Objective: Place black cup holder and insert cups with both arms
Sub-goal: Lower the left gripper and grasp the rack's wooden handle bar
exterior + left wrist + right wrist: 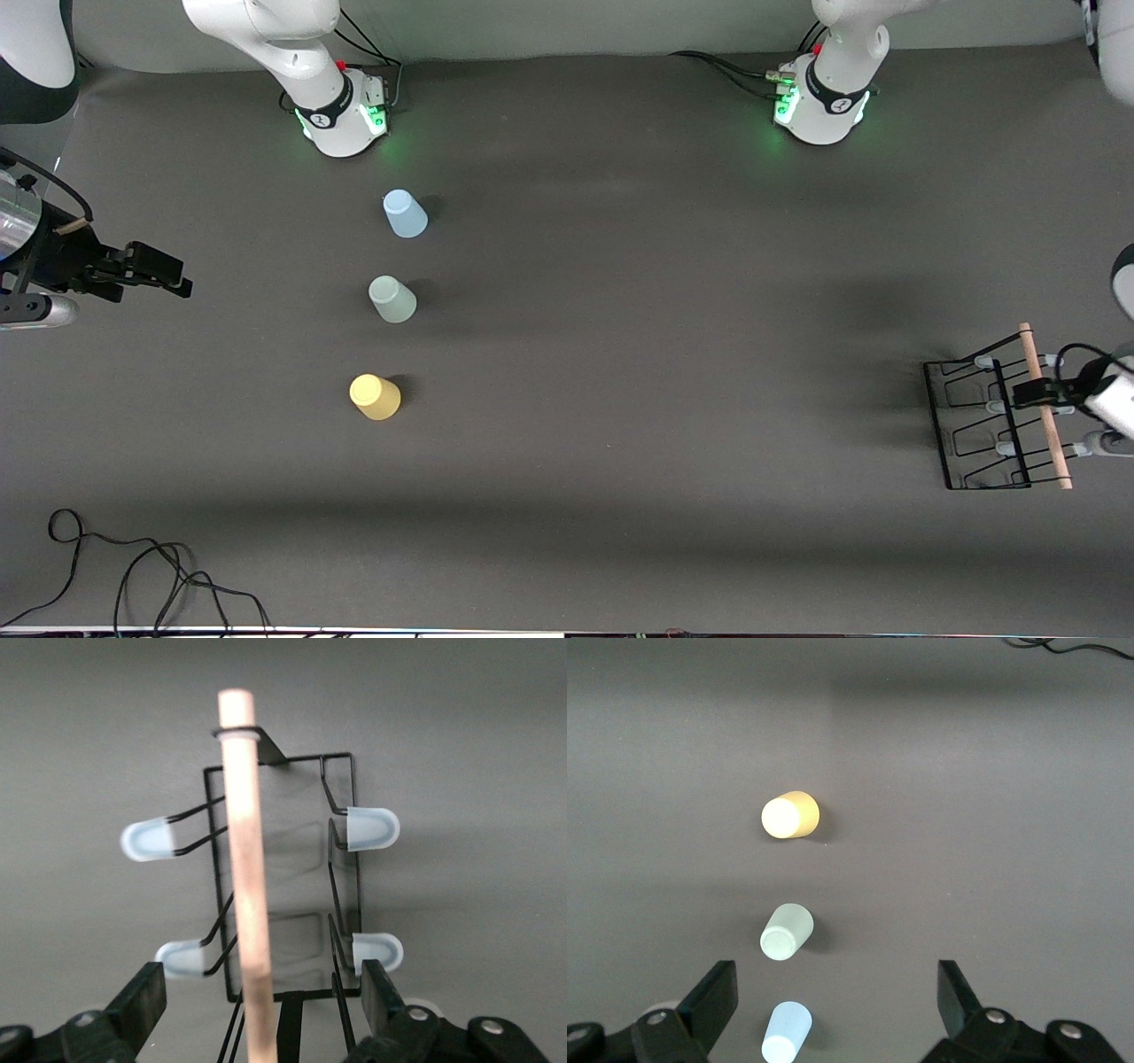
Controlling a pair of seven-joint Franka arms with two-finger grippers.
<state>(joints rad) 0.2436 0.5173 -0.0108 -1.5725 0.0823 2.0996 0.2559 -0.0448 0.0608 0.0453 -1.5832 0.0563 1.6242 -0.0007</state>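
- A loose black cable point(151, 576) lies on the table point(620, 354) at the edge nearest the front camera, at the right arm's end, well apart from the work.
- The black cup holder point(992, 425) stands at the left arm's end of the table, its wooden rod handle point(1045, 408) running along its top and its pale-tipped pegs point(370, 827) pointing out to either side.
- The left gripper point(1045, 394) is at the handle. In the left wrist view the rod runs up between the two fingers point(140, 1001), which stand wide apart with a clear gap on each side: nothing is gripped.
- Judgement: the step in hand is taking the holder by its handle. To do it well, the rod should sit centred between the fingers before they close, gripped near mid-length so the rack lifts level and does not swing.
- The three cups stand mouth down in a row toward the right arm's end: the yellow cup point(375, 396) nearest the front camera, the mint cup point(392, 299) next, the blue cup point(405, 213) farthest, each apart from the others.
- The right gripper point(173, 279) waits over the table's edge at its own end, fingers spread and empty.
- Risk, as judged: an off-centre grip could tilt the rack or catch a wire peg.
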